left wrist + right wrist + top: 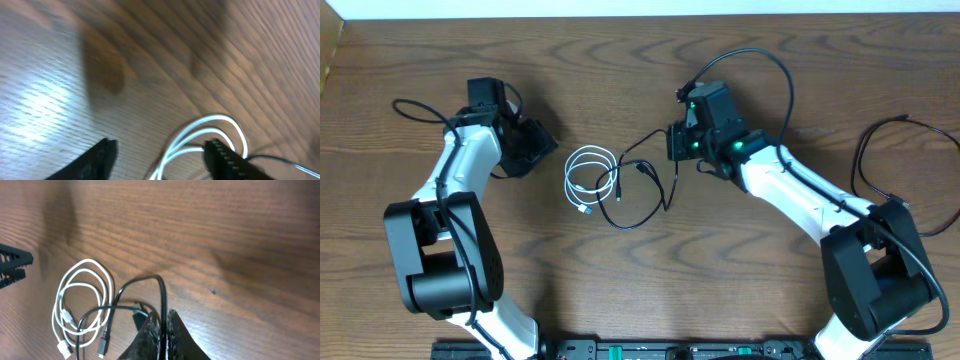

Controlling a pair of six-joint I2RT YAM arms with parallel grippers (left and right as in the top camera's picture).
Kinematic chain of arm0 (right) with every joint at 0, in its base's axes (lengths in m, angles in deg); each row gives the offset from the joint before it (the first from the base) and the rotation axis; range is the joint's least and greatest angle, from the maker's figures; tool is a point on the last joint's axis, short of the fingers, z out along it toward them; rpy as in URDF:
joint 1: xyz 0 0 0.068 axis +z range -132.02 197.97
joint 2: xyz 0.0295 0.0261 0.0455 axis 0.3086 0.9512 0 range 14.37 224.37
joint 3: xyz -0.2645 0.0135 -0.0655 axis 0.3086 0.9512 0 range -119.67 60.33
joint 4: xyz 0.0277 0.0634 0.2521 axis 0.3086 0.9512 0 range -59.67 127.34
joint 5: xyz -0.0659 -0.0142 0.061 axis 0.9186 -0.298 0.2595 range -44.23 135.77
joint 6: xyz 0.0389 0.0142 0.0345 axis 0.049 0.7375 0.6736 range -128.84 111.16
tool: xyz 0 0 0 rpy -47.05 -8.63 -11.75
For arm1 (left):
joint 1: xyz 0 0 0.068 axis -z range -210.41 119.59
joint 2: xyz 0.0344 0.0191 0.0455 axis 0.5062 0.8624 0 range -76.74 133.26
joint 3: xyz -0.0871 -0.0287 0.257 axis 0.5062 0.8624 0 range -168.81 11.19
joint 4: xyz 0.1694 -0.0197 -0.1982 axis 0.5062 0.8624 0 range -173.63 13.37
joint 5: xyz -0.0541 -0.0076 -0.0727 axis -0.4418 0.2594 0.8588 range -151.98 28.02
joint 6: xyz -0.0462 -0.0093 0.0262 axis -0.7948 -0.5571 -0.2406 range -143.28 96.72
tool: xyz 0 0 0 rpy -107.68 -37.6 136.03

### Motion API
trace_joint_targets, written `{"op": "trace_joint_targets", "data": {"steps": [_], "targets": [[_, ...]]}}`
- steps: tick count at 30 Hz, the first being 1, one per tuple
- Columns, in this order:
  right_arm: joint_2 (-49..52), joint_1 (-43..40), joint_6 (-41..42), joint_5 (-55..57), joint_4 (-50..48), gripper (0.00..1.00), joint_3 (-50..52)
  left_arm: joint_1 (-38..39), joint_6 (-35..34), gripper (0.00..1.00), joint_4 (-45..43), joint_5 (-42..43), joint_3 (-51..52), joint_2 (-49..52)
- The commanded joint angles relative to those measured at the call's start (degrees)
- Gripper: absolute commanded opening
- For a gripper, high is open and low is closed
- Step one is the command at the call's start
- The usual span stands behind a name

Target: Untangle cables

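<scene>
Right claw (165, 315) pinches black cable (163, 294) (white cable (87, 260) coiled beside).

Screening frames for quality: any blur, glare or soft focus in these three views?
Left wrist view: soft all over, white cable smeared, pale glare on the table at left. Right wrist view: black cable crisp, right pincer blurred at the bottom edge. Overhead view: sharp, evenly lit.
</scene>
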Motion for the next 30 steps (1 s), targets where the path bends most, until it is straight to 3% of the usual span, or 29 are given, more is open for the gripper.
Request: {"op": "trace_joint_targets", "data": {"steps": [1, 5, 15, 21, 30], "targets": [[0.52, 1.42, 0.96, 3.82, 0.31, 0.04, -0.39, 1.64, 0.52, 0.51, 0.13, 2.25, -0.35, 0.13], [0.52, 2.05, 0.94, 4.81, 1.46, 0.02, 0.02, 3.54, 0.52, 0.43, 0.15, 2.21, -0.13, 0.20], [2.14, 0.96, 0.96, 19.32, 13.84, 0.01, 0.02, 8.59, 0.52, 0.43, 2.34, -1.86, -0.11, 0.20], [6.54, 0.00, 2.34, 19.58, 14.73, 0.01, 0.02, 12.41, 0.52, 0.43, 3.72, -2.43, -0.07, 0.20], [7.30, -1.51, 4.17, 18.95, 14.71, 0.01, 0.00, 16.68, 0.50, 0.43, 7.91, -9.84, -0.07, 0.20]]}}
